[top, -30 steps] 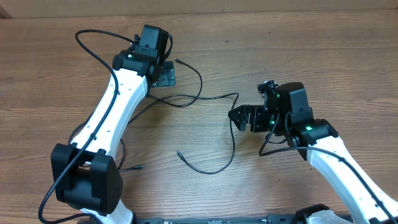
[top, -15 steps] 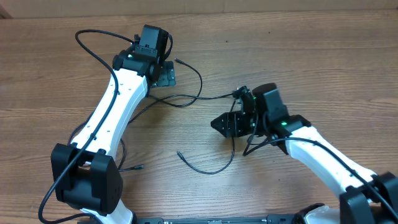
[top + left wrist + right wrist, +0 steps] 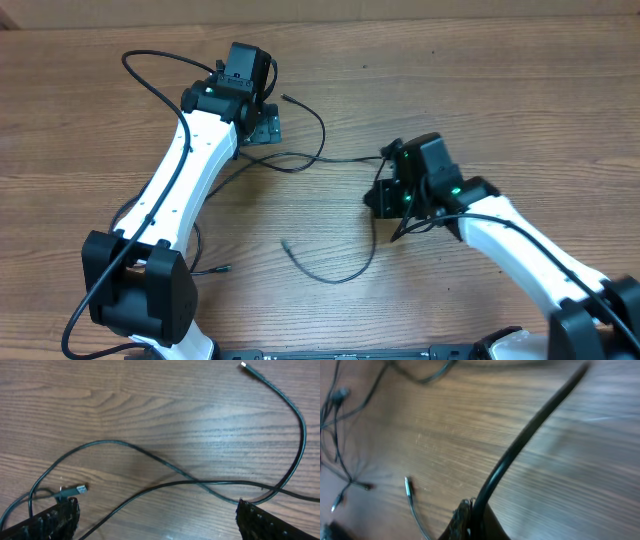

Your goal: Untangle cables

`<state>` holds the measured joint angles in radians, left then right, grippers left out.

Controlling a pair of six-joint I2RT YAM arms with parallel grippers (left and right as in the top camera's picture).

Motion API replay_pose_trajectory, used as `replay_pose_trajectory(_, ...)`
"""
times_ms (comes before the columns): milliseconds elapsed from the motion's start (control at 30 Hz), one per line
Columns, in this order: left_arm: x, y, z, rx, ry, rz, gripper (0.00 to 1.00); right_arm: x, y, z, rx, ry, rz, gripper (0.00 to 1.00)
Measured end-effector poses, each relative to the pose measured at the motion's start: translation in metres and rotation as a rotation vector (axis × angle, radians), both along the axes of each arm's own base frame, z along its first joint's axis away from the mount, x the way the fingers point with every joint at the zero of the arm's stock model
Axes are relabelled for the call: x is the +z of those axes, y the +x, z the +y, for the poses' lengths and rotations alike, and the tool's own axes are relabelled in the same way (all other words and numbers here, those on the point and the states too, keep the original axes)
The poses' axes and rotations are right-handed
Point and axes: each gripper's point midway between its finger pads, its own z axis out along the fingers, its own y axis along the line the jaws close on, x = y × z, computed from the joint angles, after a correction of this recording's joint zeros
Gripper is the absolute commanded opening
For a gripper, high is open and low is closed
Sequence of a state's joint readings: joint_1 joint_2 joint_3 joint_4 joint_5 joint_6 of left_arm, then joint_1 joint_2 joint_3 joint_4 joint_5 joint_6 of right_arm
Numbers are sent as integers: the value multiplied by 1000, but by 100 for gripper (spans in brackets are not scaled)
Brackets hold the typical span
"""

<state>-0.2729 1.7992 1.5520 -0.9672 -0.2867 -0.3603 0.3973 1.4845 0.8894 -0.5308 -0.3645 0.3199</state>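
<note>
The right end effector [image 3: 383, 196] seemingly pinches a blurred cable [image 3: 520, 445].

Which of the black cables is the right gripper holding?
The cable with the U-shaped bend: it rises into the shut right gripper. The other cables lie loose on the table by the left arm.

Two robot arms, one wooden table [image 3: 520, 90], one tangle of thin black cables [image 3: 300, 160].
One left arm [image 3: 185, 170], one right arm [image 3: 520, 250]; three loose plug ends [image 3: 285, 98] show overhead; separate cables cannot be counted.
</note>
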Motion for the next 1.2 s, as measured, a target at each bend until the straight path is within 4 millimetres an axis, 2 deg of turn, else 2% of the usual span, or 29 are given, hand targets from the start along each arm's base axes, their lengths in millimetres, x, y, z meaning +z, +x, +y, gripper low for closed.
replay_pose_trajectory(33, 0, -1, 0, 0, 2, 5, 100, 9, 3, -8, -25, -27, -7, 4)
replay_pose_trajectory(100, -1, -2, 1, 0, 3, 11, 100, 41, 15, -26, -86, -83, -60, 4)
replay_pose_trajectory(200, -1, -3, 1, 0, 3, 12, 100, 116, 38, -56, -202, -140, -228, 4)
replay_pose_trajectory(267, -1, -3, 1, 0, 3, 12, 100, 176, 46, -78, -276, -163, -370, 4)
replay_pose_trajectory(300, -1, -3, 1, 0, 4, 13, 100, 199, 48, -86, -303, -166, -428, 4)
replay_pose_trajectory(333, -1, -3, 1, 0, 4, 13, 100, 241, 47, -100, -352, -166, -535, 4)
replay_pose_trajectory(467, -1, -3, 1, 0, 4, 13, 100, 333, 29, -132, -445, -153, -769, 4)
replay_pose_trajectory(533, -1, -3, 1, 0, 4, 14, 100, 368, 15, -146, -485, -152, -864, 4)
replay_pose_trajectory(667, -2, -5, 1, 0, 6, 21, 99, 417, -7, -173, -566, -184, -998, 4)
replay_pose_trajectory(933, -3, -7, 1, -2, 1, 30, 99, 462, -20, -195, -656, -245, -1132, 4)
replay_pose_trajectory(1200, -3, -7, 0, -5, -5, 34, 100, 518, -35, -213, -772, -264, -1328, 4)
